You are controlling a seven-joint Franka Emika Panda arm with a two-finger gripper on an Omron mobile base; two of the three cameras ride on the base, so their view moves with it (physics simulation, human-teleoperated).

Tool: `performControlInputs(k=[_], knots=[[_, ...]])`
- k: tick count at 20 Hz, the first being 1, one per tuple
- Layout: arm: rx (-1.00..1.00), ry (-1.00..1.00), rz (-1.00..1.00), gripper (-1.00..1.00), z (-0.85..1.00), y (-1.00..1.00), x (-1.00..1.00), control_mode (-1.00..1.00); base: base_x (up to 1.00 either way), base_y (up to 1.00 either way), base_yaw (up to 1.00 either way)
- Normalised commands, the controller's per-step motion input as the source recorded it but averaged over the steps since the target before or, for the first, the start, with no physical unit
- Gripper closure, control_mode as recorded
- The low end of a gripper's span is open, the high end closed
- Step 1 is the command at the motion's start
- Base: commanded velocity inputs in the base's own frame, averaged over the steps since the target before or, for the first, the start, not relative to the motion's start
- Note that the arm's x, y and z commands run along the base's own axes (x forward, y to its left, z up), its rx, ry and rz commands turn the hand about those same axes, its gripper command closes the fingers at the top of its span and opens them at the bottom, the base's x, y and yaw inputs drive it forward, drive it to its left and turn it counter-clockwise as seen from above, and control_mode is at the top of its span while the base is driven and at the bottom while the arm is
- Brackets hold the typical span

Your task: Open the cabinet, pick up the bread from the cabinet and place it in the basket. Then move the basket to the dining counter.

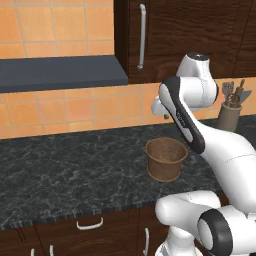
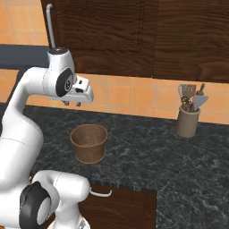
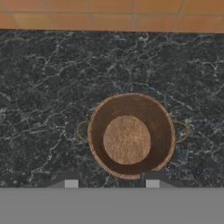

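The cabinet [image 1: 185, 35] hangs on the wall with its door closed and its long silver handle [image 1: 142, 36] at the left edge; it also fills the top of the right base view [image 2: 103, 31]. The bread is hidden. The basket [image 1: 165, 159] stands upright and empty on the black worktop [image 2: 89, 144]. My gripper [image 2: 72, 103] hovers well above it, pointing down, open with nothing between its fingers. In the hand view the basket [image 3: 99, 119] lies straight below, just beyond the gripper [image 3: 110, 182]. The dining counter is out of view.
A grey-tan pot of utensils [image 2: 187, 121] stands at the right by the tiled wall. A dark grey ledge [image 1: 60, 72] juts out left of the cabinet. Low drawers with curved handles [image 1: 90, 223] run under the black marbled worktop [image 1: 60, 170].
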Motion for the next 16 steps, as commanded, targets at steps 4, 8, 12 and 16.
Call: performControlInputs(k=[4, 8, 12, 16], knots=[[0.00, 0.00, 0.00, -1.00, -0.05, 0.00, -0.44, -1.00, 0.00, 0.00, 0.00], [0.01, -0.54, 0.00, -1.00, 0.35, 0.03, -0.85, -1.00, 0.00, 0.00, 0.00], [0.03, -0.63, -0.06, -1.00, 0.95, 0.68, -0.08, -1.00, 0.00, 0.00, 0.00], [0.10, -0.32, -0.08, -1.00, 1.00, 0.74, 0.26, -1.00, 0.00, 0.00, 0.00]])
